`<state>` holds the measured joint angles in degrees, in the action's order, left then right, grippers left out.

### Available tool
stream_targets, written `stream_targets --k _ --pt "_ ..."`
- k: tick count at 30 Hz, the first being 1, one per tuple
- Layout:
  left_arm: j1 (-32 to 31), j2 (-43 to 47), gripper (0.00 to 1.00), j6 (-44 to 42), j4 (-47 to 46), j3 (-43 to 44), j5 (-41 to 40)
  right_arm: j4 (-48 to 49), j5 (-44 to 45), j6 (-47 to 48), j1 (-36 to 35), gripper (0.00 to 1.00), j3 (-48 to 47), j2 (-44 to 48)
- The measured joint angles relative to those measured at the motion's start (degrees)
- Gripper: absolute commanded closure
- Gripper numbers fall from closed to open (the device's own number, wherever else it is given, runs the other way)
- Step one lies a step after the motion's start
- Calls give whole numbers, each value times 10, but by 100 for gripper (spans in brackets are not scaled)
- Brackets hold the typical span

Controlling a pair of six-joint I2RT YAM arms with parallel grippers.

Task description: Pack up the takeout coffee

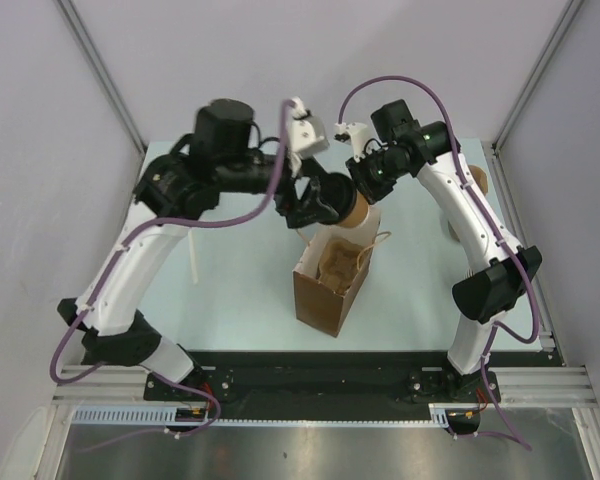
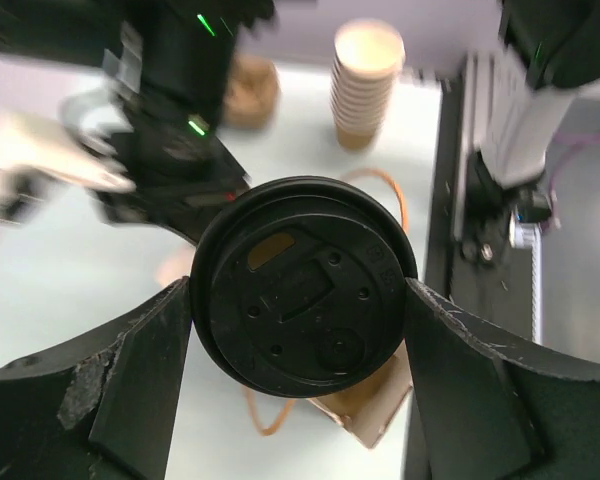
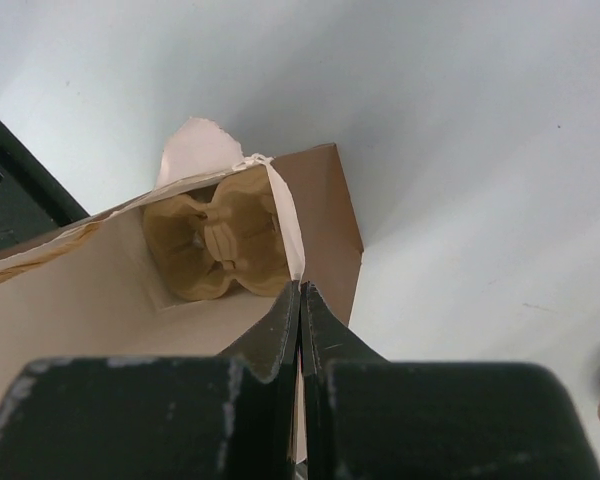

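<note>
My left gripper [image 1: 320, 205] is shut on the takeout coffee [image 1: 352, 212], a kraft cup with a black lid [image 2: 303, 285]. It holds the cup in the air just behind the open brown paper bag [image 1: 320, 285]. The left fingers [image 2: 145, 370] press on both sides of the lid. My right gripper [image 1: 365, 192] is shut on the bag's top edge [image 3: 285, 215], with the paper pinched between its fingertips [image 3: 300, 290]. A moulded pulp carrier [image 3: 215, 245] lies at the bottom of the bag and also shows in the top view [image 1: 335, 262].
A stack of lidless paper cups [image 2: 365, 85] stands at the table's far right [image 1: 477, 180]. The bag's twine handle [image 1: 378, 240] hangs over its right side. A thin white strip [image 1: 193, 262] lies left of the bag. Frame posts stand at the back corners.
</note>
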<state>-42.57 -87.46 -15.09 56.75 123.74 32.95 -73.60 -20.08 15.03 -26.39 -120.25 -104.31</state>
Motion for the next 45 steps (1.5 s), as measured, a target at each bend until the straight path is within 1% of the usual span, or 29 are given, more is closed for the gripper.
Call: stream_targets --k 2,7,15,17,18,19,21,22,24,25,26,28,31,34,36,41,45 --pt "-19 -12 100 -4 13 -24 -20 0 -2 -3 0 100 0 0" --pt "-43 -29 100 -24 38 -66 -64 0 -10 -14 3 100 0 0" --pt "-59 -28 100 -74 45 -167 -134 -3 -40 -20 18 100 7 1" --pt "-53 -28 100 -88 51 -178 -148 -9 -55 -19 28 97 14 5" --pt "-49 -28 100 -95 54 -178 -150 -13 -61 -19 33 94 16 7" --pt "-45 -28 100 -98 54 -178 -150 -15 -74 -18 38 85 23 12" --pt "-36 -26 100 -112 54 -178 -148 -22 -96 -11 46 75 32 23" --pt "-33 -25 100 -120 54 -178 -148 -26 -111 -4 50 58 37 31" --pt "-30 -24 100 -135 55 -178 -144 -28 -129 -2 52 35 45 44" --pt "-29 -24 100 -141 56 -178 -142 -29 -138 4 52 21 48 52" --pt "-29 -24 100 -146 56 -178 -138 -31 -144 10 52 16 50 60" --pt "-29 -24 100 -156 60 -178 -126 -35 -149 21 51 10 45 70" --pt "-29 -24 100 -171 72 -175 -108 -43 -145 37 52 8 1 63" --pt "-29 -24 100 -186 83 -171 -95 -40 -139 62 52 8 -68 33" --pt "-29 -24 100 -193 90 -169 -90 -37 -138 82 51 9 -89 18" --pt "-29 -21 100 -200 104 -168 -86 -37 -139 141 26 12 -87 -3" --pt "-29 -15 100 -200 106 -169 -86 -39 -152 182 5 20 -60 -7"
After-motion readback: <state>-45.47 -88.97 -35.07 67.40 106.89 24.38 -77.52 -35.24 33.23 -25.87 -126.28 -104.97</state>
